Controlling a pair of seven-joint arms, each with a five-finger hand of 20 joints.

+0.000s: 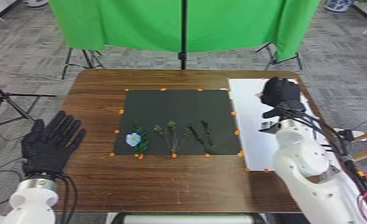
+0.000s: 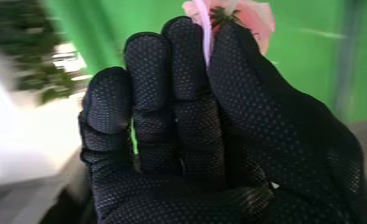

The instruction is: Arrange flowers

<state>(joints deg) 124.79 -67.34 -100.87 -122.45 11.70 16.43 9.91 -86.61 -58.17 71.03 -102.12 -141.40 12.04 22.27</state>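
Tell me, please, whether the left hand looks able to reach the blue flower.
Probably yes: the left hand is open to the left of the black mat, the blue flower lies near that mat's left edge, and nothing seems to stand between them.

1. From where I'm standing, I can't make out any readable text, label, brand, number or sign on anything here.
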